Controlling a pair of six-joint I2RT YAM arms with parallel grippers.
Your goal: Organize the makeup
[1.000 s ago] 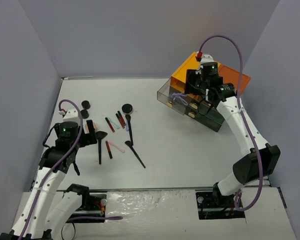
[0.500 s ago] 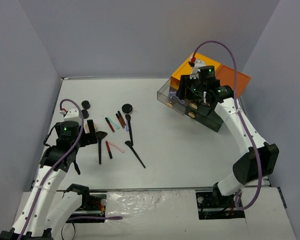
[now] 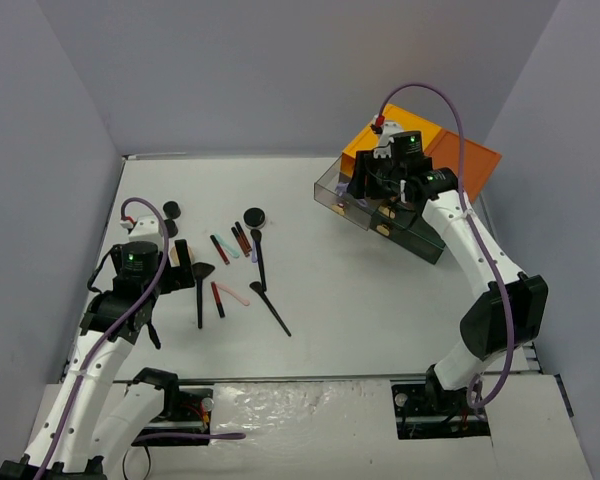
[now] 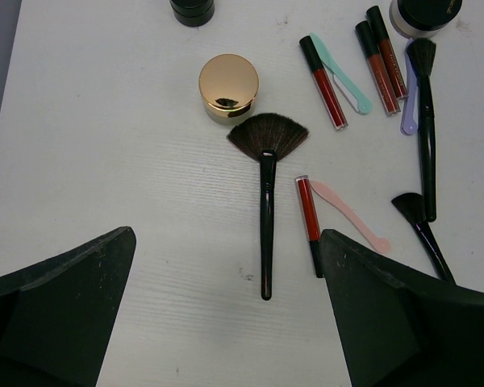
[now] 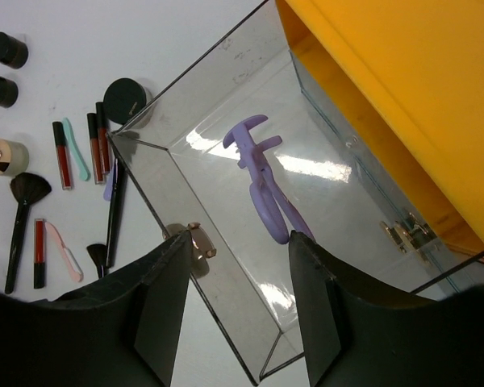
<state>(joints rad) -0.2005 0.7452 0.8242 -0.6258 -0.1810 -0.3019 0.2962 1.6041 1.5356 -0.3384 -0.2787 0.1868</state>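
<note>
The makeup lies at the table's left. In the left wrist view a black fan brush (image 4: pixel 265 210) points its handle at me, with a gold-topped tan compact (image 4: pixel 228 87) just beyond its bristles. A red stick (image 4: pixel 307 218) and a pink spatula (image 4: pixel 347 214) lie to its right, and more red sticks (image 4: pixel 323 81) and black brushes (image 4: pixel 426 137) lie farther right. My left gripper (image 4: pixel 227 238) (image 3: pixel 185 268) hovers open above the fan brush handle. My right gripper (image 5: pixel 238 242) (image 3: pixel 365 190) stands open over the clear pulled-out drawer (image 5: pixel 202 89), where a purple curler (image 5: pixel 266 193) lies.
The dark drawer box (image 3: pixel 420 235) with its orange top (image 3: pixel 460 150) stands at the back right. The drawer's gold knob (image 5: pixel 200 240) sits beside my right gripper's left finger. Round black jars (image 3: pixel 171 209) (image 3: pixel 254 216) stand behind the sticks. Grey walls close in both sides.
The right wrist has shifted left over the open drawer and its jaws have narrowed slightly. The left arm and the makeup have not moved.
</note>
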